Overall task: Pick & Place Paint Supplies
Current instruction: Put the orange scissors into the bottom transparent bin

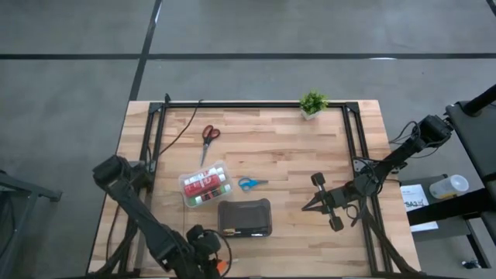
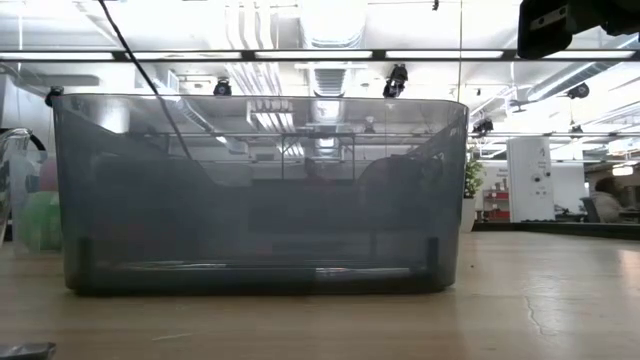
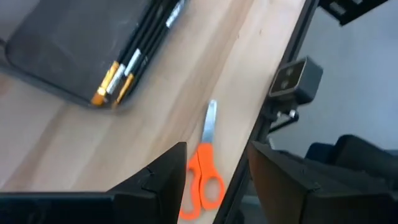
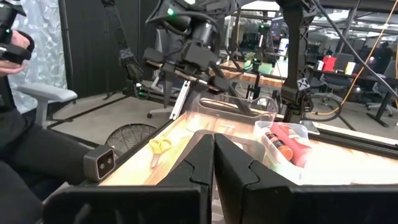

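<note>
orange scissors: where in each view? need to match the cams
High view: orange scissors at the near table edge, mostly hidden under the open left gripper.
Low view: not in it.
Left wrist view: between the fingers.
Right wrist view: yellowish, near the table edge.
Shared landmark: dark grey case.

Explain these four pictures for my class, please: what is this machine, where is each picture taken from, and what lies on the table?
It is a robot with two dark arms at a wooden table. One picture looks straight down; one sits at table height, right behind a dark grey plastic case; two ride on the wrists. On the table lie red-handled scissors, blue-handled scissors, a clear plastic box of paint tubes and a small green potted plant. Thin brushes lie in the grey case. The left claw stands open above orange-handled scissors near the table's edge, holding nothing. The right claw is shut and empty.
</note>
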### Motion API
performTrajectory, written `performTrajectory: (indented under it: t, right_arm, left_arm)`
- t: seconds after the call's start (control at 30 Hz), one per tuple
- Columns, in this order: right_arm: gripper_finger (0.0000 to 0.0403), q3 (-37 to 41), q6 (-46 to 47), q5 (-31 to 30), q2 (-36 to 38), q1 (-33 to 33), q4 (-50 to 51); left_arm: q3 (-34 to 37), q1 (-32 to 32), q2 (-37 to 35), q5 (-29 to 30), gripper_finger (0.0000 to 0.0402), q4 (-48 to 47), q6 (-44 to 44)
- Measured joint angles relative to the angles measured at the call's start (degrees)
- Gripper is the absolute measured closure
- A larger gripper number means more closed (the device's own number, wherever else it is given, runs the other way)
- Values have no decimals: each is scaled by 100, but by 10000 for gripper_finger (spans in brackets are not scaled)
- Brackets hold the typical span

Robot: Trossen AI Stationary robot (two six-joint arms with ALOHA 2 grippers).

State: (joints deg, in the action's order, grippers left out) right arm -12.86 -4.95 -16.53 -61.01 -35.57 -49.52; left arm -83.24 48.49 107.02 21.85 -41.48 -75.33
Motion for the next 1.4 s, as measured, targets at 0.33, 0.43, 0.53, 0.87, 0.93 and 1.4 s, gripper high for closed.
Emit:
performTrajectory:
  t: [0.33,0.43,0.53,0.87,0.93,1.4]
  right_arm:
    - [395,-1,0,0,0,-4,0]
    - [395,0,2,0,0,-4,0]
    - [395,-1,0,0,2,-4,0]
    - [395,2,2,0,2,-2,-1]
    - [395,2,2,0,0,-2,2]
    - [395,2,0,0,0,2,0]
  left_arm:
    - [11,-55,85,20,219,-366,188]
    - [13,-59,85,52,219,-344,182]
    - [13,-59,85,60,219,-196,183]
    - [15,119,273,-17,219,345,-27]
    - [1,192,426,-185,219,428,-157]
    - [-11,137,767,-981,219,613,332]
